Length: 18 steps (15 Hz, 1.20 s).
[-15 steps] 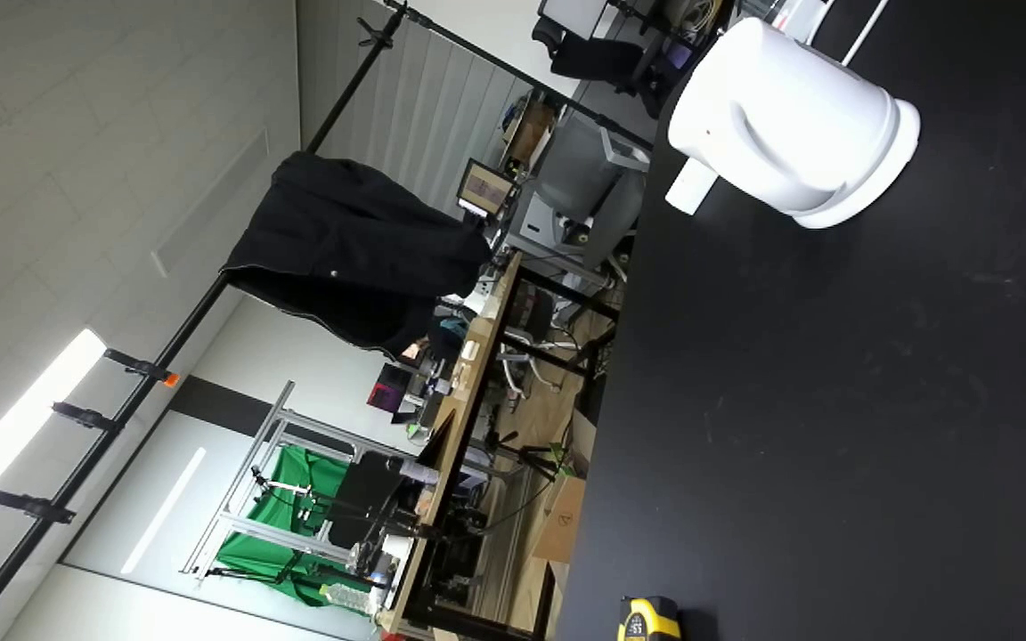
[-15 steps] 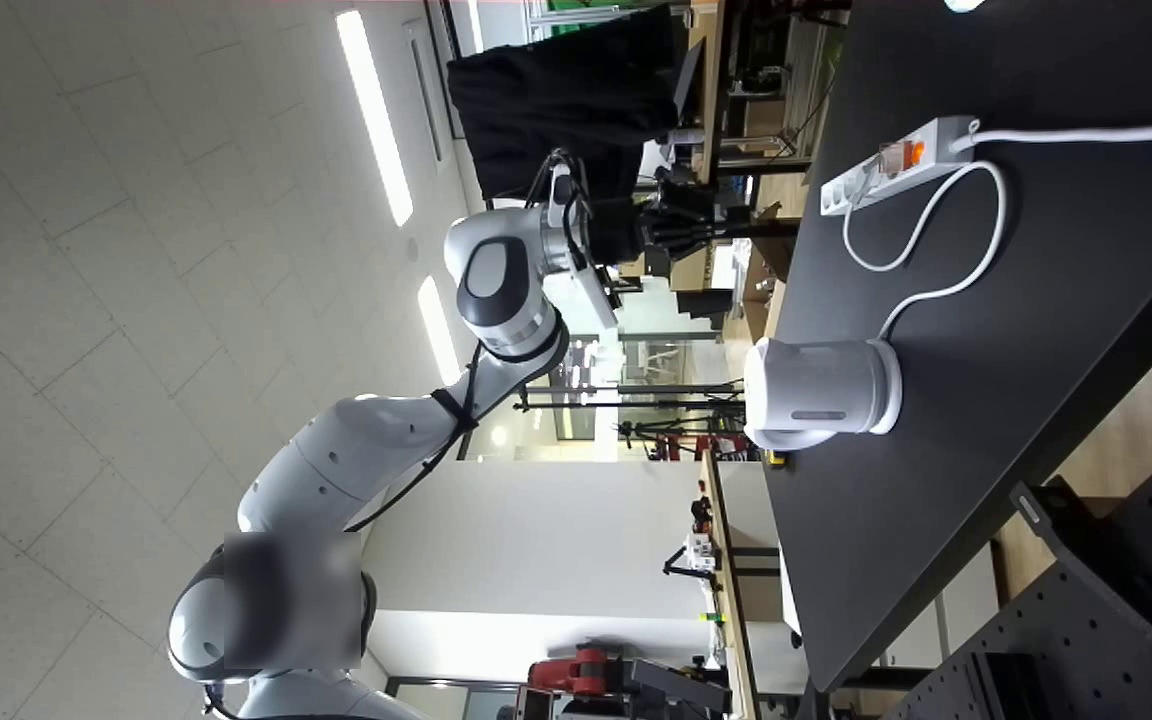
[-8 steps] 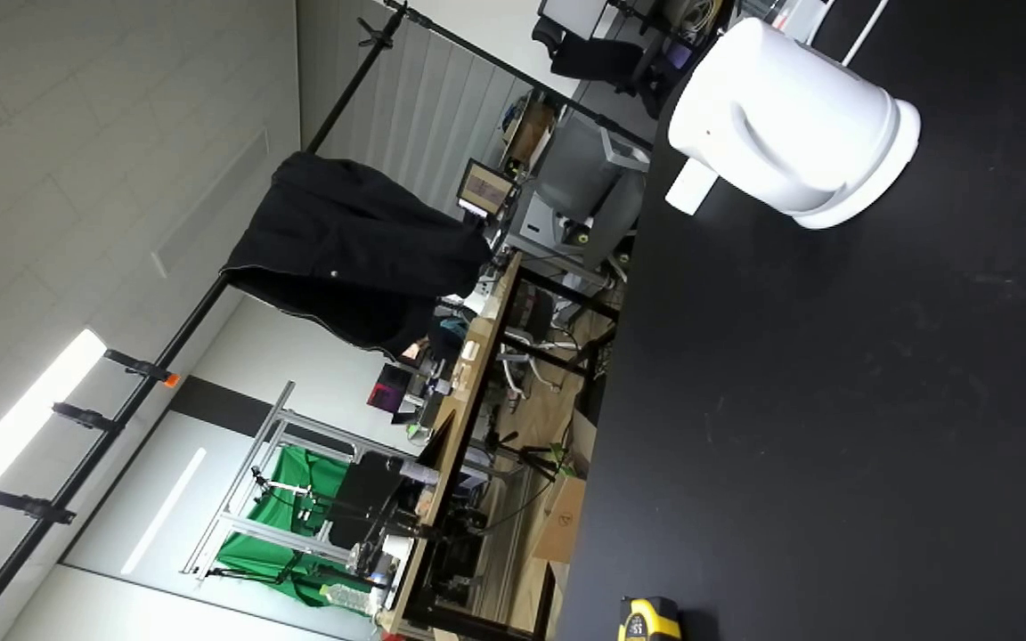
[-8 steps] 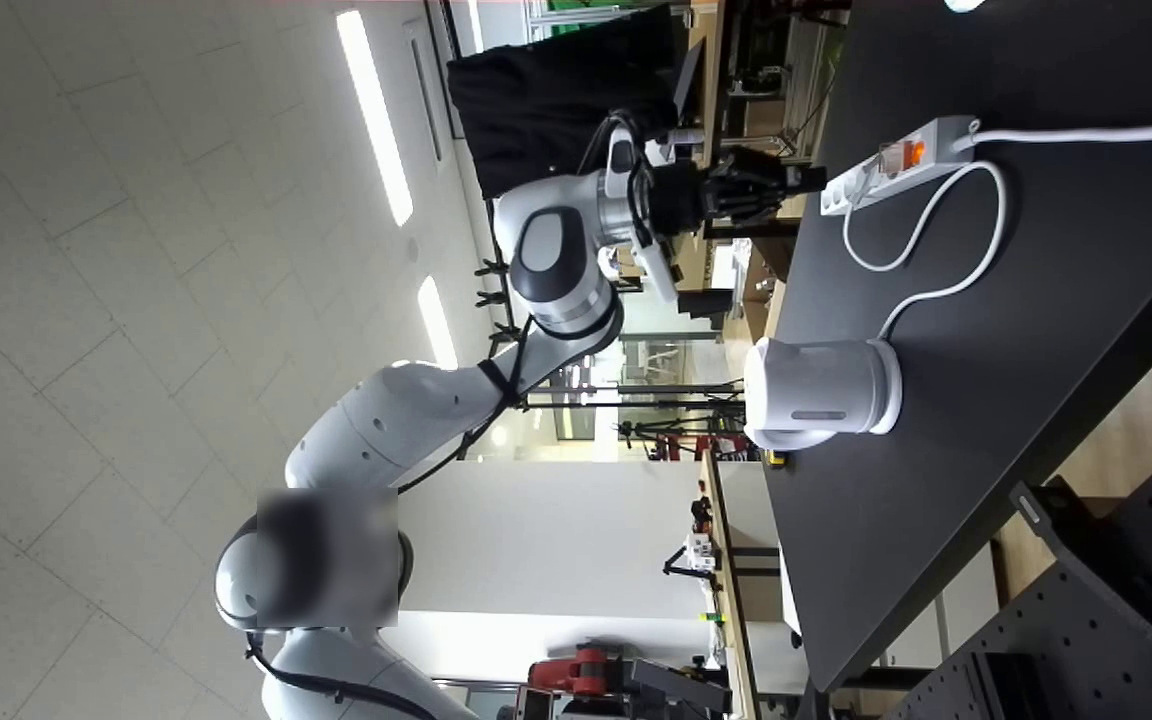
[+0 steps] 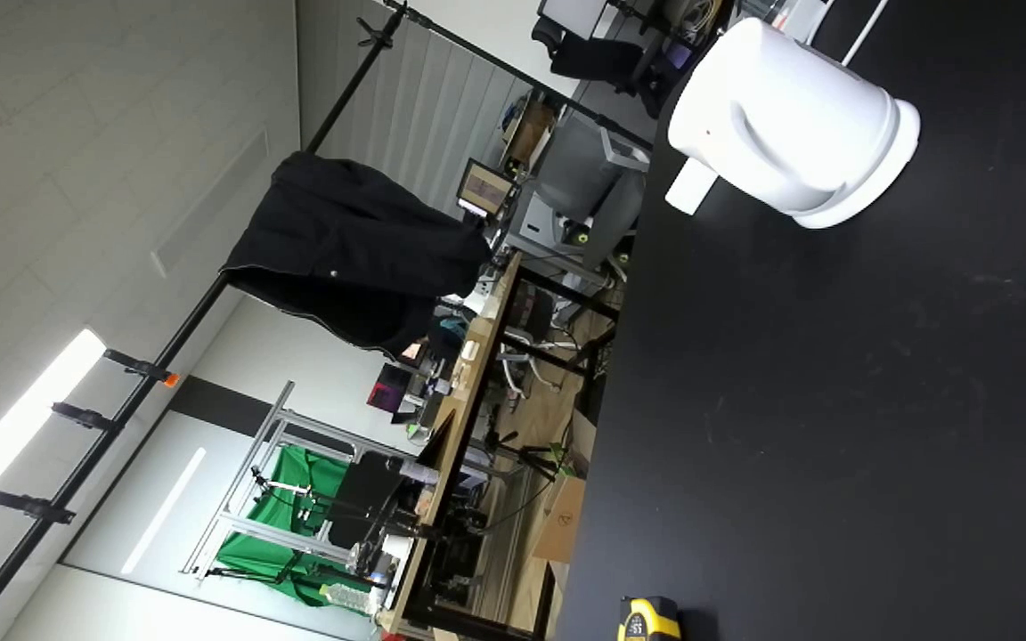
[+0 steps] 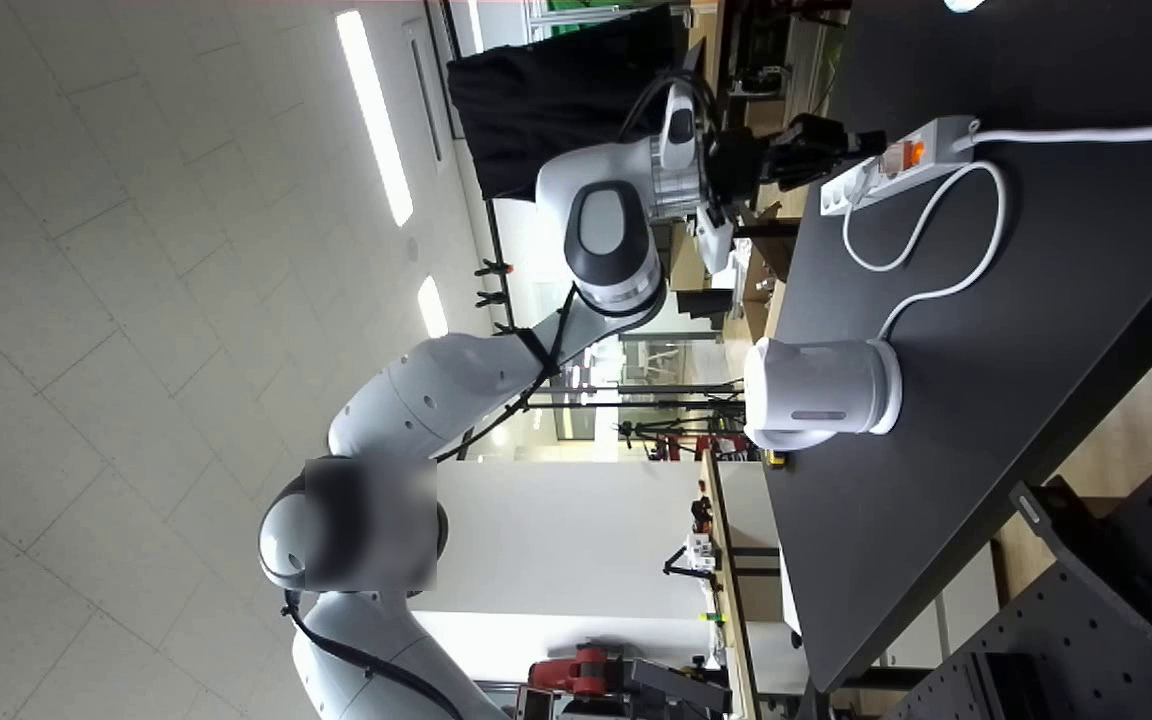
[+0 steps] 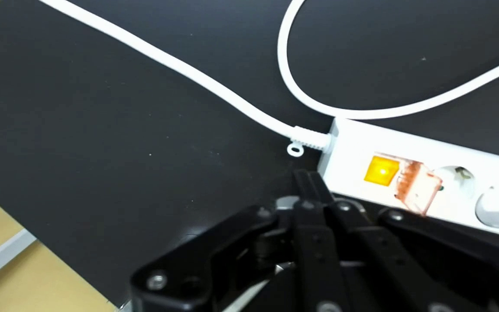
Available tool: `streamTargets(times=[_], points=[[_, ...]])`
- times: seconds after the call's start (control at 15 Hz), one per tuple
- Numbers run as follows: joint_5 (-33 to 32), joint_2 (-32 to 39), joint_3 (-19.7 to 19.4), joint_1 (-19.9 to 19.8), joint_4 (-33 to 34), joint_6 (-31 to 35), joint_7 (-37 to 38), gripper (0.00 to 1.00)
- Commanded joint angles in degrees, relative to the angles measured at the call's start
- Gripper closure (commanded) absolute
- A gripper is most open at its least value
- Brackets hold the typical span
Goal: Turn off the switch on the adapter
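The adapter is a white power strip (image 7: 349, 167) at the right of the wrist view. It also lies on the dark table in an exterior view (image 6: 936, 170). Its switch (image 7: 381, 170) glows orange-yellow, and a clear reddish flip cover (image 7: 418, 188) stands open beside it. The lit switch also shows in an exterior view (image 6: 916, 152). My gripper (image 7: 308, 175) is shut and empty, fingers together. In the wrist view its tips appear just left of the strip's cord end, short of the switch. In an exterior view the gripper (image 6: 876, 143) is close to the strip; contact cannot be told.
A white kettle (image 6: 826, 390) stands on the table (image 6: 946, 400); it also shows in an exterior view (image 5: 789, 116). Its thin cord (image 6: 996, 220) loops to the strip. A thick white cable (image 7: 180, 69) leaves the strip's end. A yellow tape measure (image 5: 648, 619) lies at the table edge.
In an exterior view the arm and gripper have moved right and slightly up in the picture, closer to the strip. The strip and kettle have not moved.
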Motion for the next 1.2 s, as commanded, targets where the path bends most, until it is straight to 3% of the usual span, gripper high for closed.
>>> streamTargets(times=[0.0,0.6,1.13], points=[[4.3,2.2,2.1,-2.0,3.3,0.4,1.0,1.00],[9.2,7.3,3.8,-1.9,6.6,4.2,1.7,1.00],[12.4,10.7,6.3,-2.9,10.4,2.7,1.2,1.00]])
